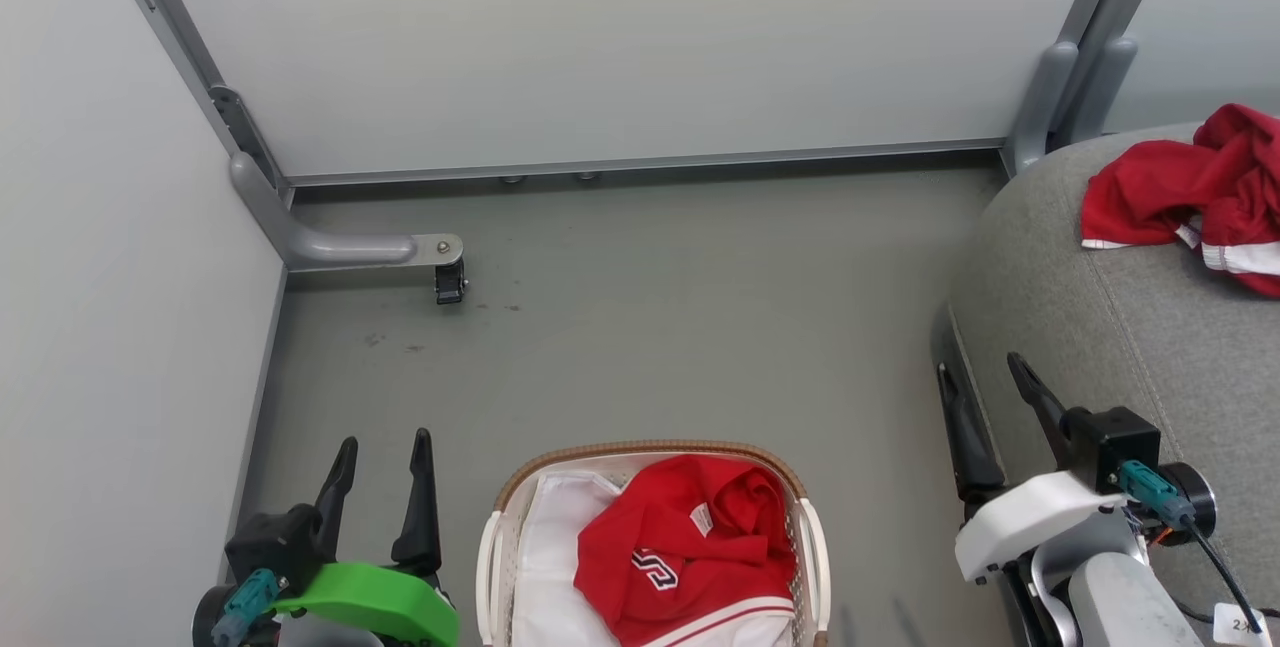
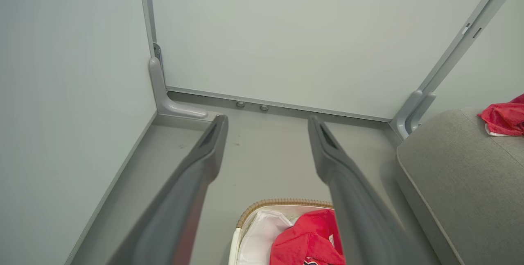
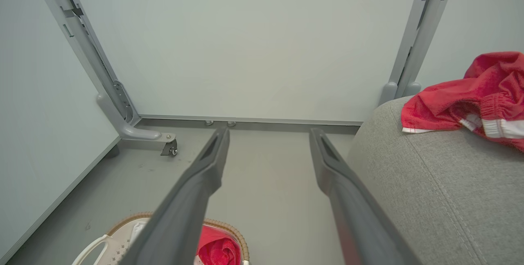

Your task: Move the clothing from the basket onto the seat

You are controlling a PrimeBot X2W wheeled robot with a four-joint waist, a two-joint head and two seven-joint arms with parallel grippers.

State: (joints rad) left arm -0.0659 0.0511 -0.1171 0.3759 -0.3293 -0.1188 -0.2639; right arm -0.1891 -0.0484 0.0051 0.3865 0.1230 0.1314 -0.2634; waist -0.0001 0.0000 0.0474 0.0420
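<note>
Clothing (image 1: 690, 547) lies in the basket (image 1: 650, 448) between my left gripper (image 1: 385, 437) and right gripper (image 1: 976, 363), both jaws spread and empty, another red garment (image 1: 1190, 187) on the seat (image 1: 1100, 327) beyond the right jaws.

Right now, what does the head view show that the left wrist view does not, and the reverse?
Head view adds: the open right tool, a caster wheel, and white lettering on the red clothing in the basket. Left wrist view adds: slots high on the right post. Both share: the open left tool, that basket and its clothing, the white liner, the grey seat, and red clothing on the seat.
</note>
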